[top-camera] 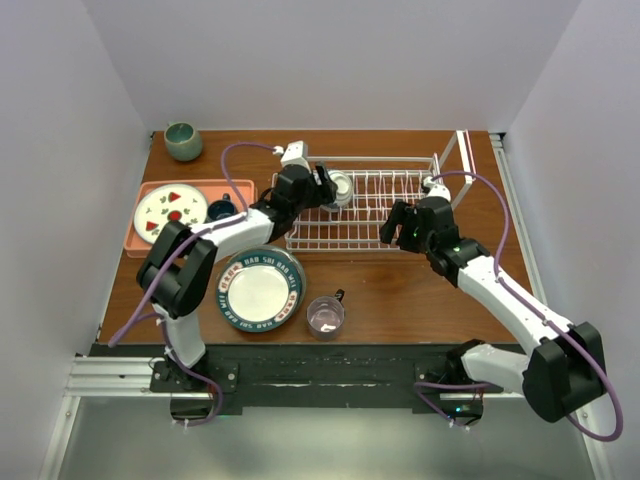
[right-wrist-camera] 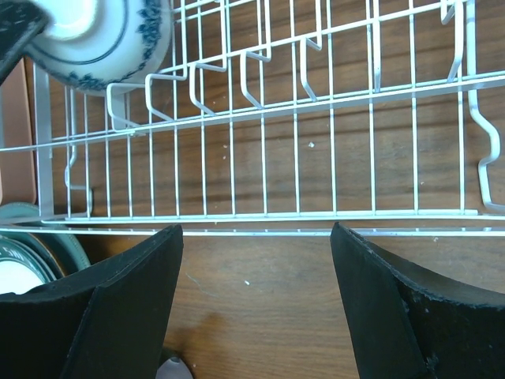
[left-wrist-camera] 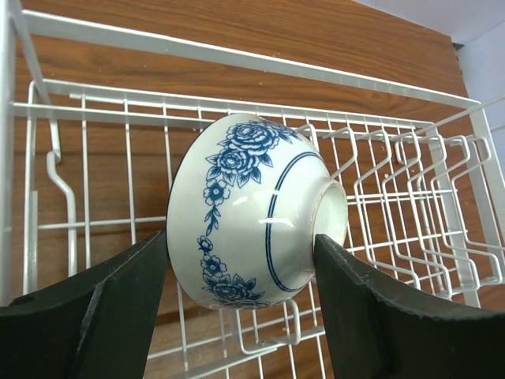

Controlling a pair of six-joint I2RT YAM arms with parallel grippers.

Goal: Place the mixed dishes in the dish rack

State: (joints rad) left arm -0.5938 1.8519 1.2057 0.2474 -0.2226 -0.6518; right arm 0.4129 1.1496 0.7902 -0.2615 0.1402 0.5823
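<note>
Standing cup: grey-green cup (top-camera: 183, 141) upright on the table (top-camera: 400, 300), well off the far-left corner of the dish rack (top-camera: 370, 215)
Tray: salmon-pink tray (top-camera: 135, 238) lies flat, left of the dish rack; the fruit-marked plate (top-camera: 170, 208) lies in it
Plate: lettered plate (top-camera: 260, 290) flat on the table, just off the rack's near-left corner; outside the rack
Mug: glass mug (top-camera: 325, 315) upright on the table, on the rack's near side and apart from it; handle turned toward the rack
Left claw: left gripper (left-wrist-camera: 241, 237) reaches over the rack's left end; jaws drawn in on the patterned bowl (left-wrist-camera: 252, 213), one finger against its rim side, the other against its foot
Bowl: tipped on its side between those fingers, over the wires at the rack's left end; whether it touches the wires I cannot tell
Rack: white wire, rows of upright prongs; tall end piece at its right end
Right claw: right gripper (right-wrist-camera: 256, 233) hovers at the rack's near rail, toward its right end; jaws wide apart, holding nothing; rail and table show in the gap
</note>
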